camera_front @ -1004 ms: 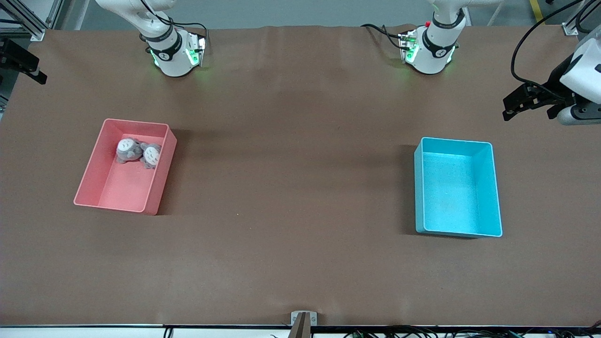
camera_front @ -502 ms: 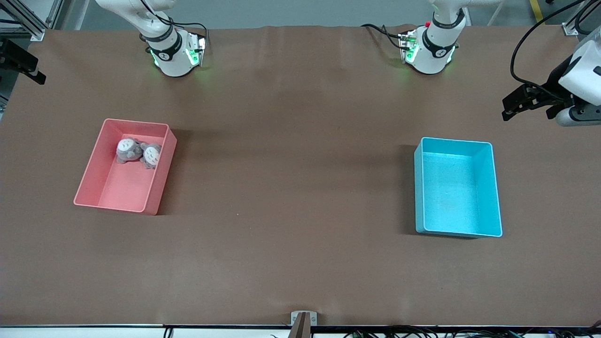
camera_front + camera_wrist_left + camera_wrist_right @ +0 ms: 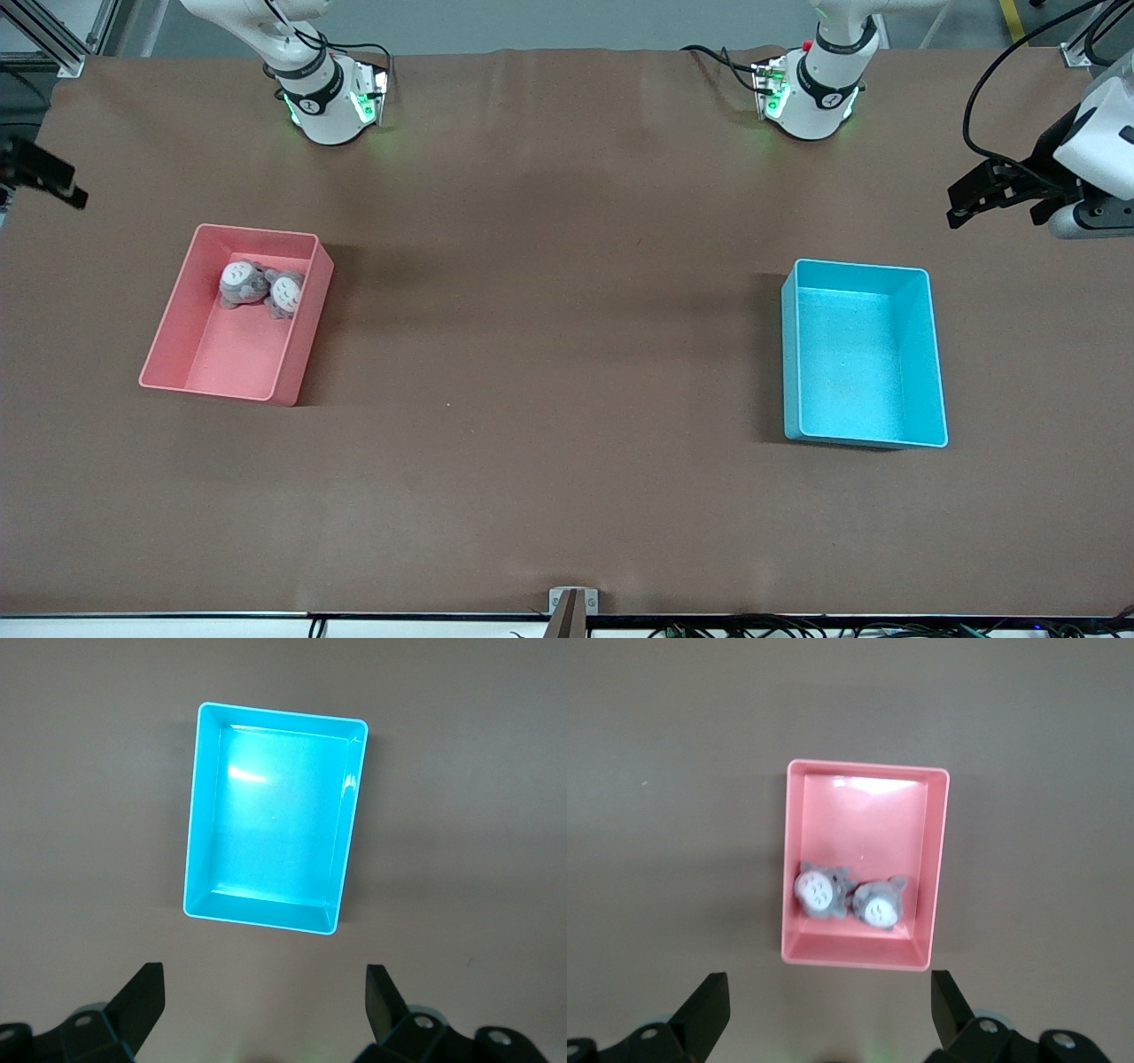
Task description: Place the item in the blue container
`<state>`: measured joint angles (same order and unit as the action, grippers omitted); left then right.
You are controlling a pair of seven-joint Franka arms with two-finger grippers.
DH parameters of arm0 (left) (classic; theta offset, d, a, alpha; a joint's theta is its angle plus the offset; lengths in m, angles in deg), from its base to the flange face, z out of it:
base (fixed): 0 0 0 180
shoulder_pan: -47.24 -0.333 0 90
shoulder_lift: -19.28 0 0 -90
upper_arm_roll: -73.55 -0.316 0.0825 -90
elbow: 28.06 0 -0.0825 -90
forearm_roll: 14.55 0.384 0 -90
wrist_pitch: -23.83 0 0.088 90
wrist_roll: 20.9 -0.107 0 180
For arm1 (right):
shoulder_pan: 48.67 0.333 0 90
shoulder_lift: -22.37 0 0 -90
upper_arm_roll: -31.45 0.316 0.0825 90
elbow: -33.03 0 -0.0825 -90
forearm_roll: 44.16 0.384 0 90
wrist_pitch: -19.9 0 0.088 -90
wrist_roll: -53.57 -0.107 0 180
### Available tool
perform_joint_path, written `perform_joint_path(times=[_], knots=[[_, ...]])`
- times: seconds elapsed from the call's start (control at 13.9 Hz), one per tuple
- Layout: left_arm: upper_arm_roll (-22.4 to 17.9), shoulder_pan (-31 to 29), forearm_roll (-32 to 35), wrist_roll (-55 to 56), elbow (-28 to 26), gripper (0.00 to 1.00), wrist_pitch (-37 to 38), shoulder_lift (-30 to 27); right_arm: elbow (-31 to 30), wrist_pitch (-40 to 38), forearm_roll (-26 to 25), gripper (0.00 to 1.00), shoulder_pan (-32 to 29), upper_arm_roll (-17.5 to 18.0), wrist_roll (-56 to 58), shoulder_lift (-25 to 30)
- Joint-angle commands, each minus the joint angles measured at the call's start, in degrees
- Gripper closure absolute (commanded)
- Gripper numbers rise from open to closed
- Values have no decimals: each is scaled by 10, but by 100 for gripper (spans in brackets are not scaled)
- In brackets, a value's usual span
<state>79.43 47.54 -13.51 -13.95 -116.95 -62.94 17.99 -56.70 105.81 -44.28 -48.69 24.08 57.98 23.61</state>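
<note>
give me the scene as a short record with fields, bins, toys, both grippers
blue bin: empty, toward the left arm's end of the table
pink bin: toward the right arm's end, holds both toys
toys: two grey plush toys, side by side, touching, at the bin's end nearer the robot bases
left gripper: open, holds nothing, up in the air near the blue bin
right gripper: open, holds nothing, up in the air near the pink bin
task state: no toy in the blue bin yet

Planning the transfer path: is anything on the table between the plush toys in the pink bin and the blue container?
Nothing visible: bare table lies between the plush toys in the pink bin and the empty blue container.
</note>
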Motion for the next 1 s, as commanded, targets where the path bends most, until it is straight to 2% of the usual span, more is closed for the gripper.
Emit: perform_joint_path(times=[0.0,0.14,0.43,0.72,0.93], knots=[[3,-1,9,-3,5,0,5,1,9,12,-10,0,-7,-5,7,-74],[3,-1,8,-2,5,0,5,1,-23,24,-13,0,-10,-12,6,-89],[3,-2,9,-3,2,0,5,1,-218,178,-10,0,-14,-31,5,-63],[3,-2,9,-3,1,0,4,1,-384,340,-4,0,-15,-42,4,-48],[3,-1,9,-3,-2,0,1,1,-452,423,1,0,-17,-43,3,-53]])
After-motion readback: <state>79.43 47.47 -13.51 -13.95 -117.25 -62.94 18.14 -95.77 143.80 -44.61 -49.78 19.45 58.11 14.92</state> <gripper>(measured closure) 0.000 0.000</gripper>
